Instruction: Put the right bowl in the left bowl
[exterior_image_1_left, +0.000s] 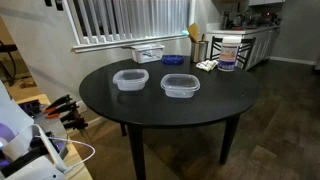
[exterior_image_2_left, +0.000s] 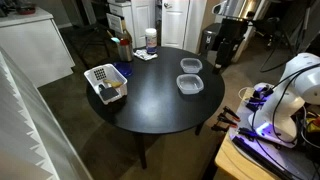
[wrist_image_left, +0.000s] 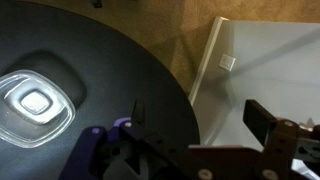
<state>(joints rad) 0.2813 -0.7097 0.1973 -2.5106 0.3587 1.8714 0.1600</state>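
Two alike shallow clear tubs sit apart near the middle of the round black table (exterior_image_1_left: 200, 110). The left bowl (exterior_image_1_left: 130, 80) also shows in an exterior view (exterior_image_2_left: 188, 84). The right bowl (exterior_image_1_left: 180, 85) also shows there (exterior_image_2_left: 190, 66). The wrist view shows one clear tub (wrist_image_left: 35, 105) at its left; I cannot tell which of the two it is. My gripper (wrist_image_left: 200, 118) is open and empty. It hangs past the table's edge, well away from both tubs. The arm (exterior_image_2_left: 290, 85) stands beside the table.
A white-rimmed rectangular tub (exterior_image_1_left: 147, 53) and a small blue dish (exterior_image_1_left: 173, 60) sit at the table's far side. A jar (exterior_image_1_left: 228, 55) stands near the edge. A white wall (wrist_image_left: 260, 60) and brown floor show beyond the table's edge. A cluttered bench (exterior_image_2_left: 260, 150) holds the robot's base.
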